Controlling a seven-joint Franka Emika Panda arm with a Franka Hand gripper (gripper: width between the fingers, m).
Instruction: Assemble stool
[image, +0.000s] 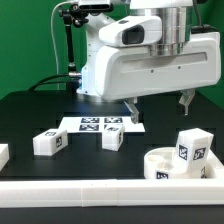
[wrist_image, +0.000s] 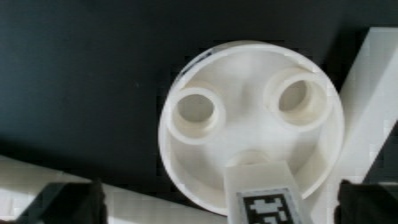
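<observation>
Near the tabletop's front edge, at the exterior view's right corner, the seat lay sockets up, we judged to receive legs. One leg stood upright in it. All was white plastic, the seat round, the legs tagged. Our gripper hung over it, jaws apart and empty; two loose legs lay by the marker board.

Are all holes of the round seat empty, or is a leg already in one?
Not all empty: the seat shows two open holes, while one tagged leg stands upright in it, apparently at the third.
</observation>
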